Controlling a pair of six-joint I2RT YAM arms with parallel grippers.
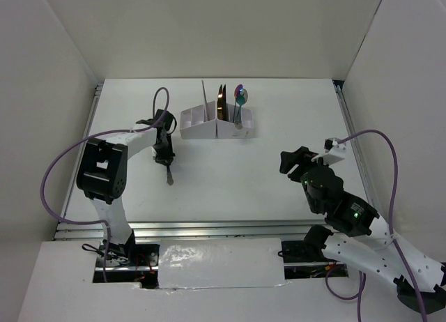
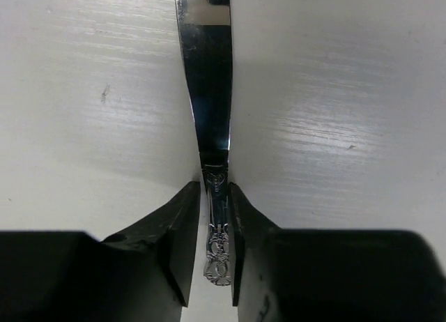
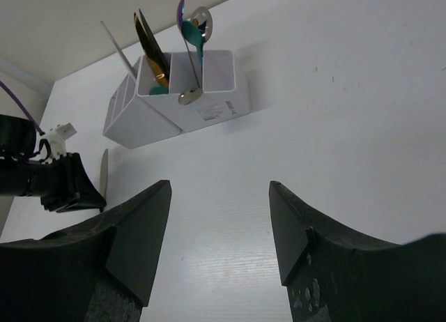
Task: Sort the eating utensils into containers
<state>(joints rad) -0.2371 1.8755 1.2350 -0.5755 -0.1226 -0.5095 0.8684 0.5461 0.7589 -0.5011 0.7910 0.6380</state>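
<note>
Left gripper (image 2: 214, 191) clamped on silver knife (image 2: 208, 92) handle, left of organizer box (image 1: 202, 132), well apart; blade tip cut off in wrist view. Right gripper (image 3: 219, 224) spread, empty, right of box over table (image 1: 237, 182).

Bright even light, soft shadows, glare streaking the knife (image 2: 211, 120)

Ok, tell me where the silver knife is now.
The silver knife is left of centre in the top view, its handle pinched in the left gripper, just near-left of the box.
</note>
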